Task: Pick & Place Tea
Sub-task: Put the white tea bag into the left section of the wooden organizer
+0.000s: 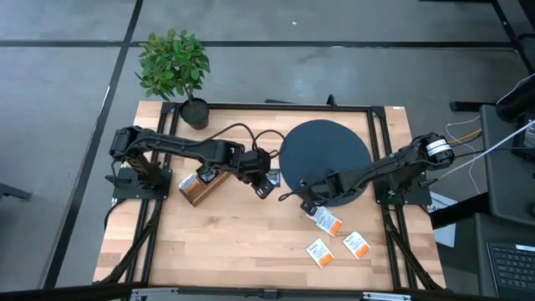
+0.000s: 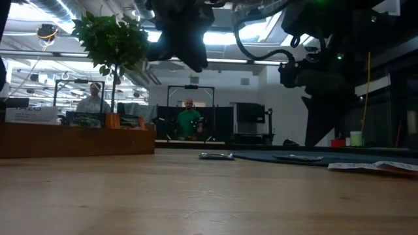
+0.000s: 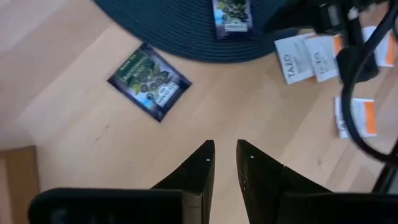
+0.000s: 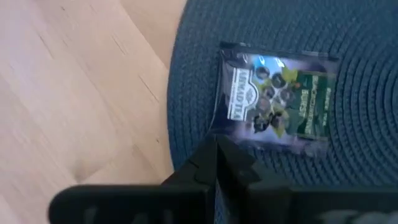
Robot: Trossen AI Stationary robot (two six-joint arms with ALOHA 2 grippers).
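Tea sachets lie scattered across a wooden desk (image 1: 251,242) as two robot arms work above it. At far left a brown wooden box (image 1: 201,186) sits beside the left arm. The left gripper (image 3: 225,155), fingers narrowed to a slim gap and holding nothing, hovers over bare wood; a dark blue sachet (image 3: 150,81) lies just ahead of it. Further right, the right gripper (image 4: 216,163), fingers pressed together and empty, hangs at the edge of a dark round mat (image 4: 348,124), just short of a second dark sachet (image 4: 277,99) on that mat. Four white-and-orange sachets (image 1: 357,244) lie on the desk nearby.
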